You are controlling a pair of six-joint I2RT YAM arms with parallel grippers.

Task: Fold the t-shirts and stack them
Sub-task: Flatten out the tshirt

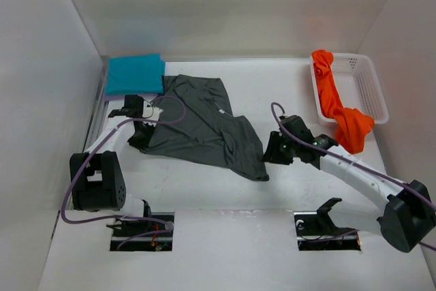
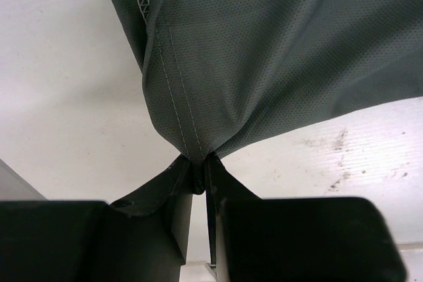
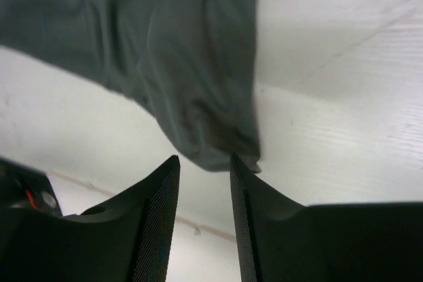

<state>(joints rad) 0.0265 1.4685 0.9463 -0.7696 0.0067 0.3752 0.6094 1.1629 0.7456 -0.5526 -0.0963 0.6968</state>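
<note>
The dark grey t-shirt point(image 1: 197, 124) lies rumpled mid-table, its left hem pinched tight in the left gripper point(image 2: 200, 163) — the right gripper point(image 3: 203, 166) stands narrowly parted and empty, just off its near-right corner. The teal t-shirt point(image 1: 134, 74) sits folded far left; the orange t-shirt point(image 1: 337, 103) drapes over the basket point(image 1: 373, 93) far right

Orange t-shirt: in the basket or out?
Partly: the orange t-shirt has one end inside the basket, the other draped over its near rim.

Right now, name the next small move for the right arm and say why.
Probably ease the right jaws forward and close them on the near corner of the dark grey soft cloth t-shirt: they stand open just short of it, while the left jaws are shut on its stitched hem.
</note>
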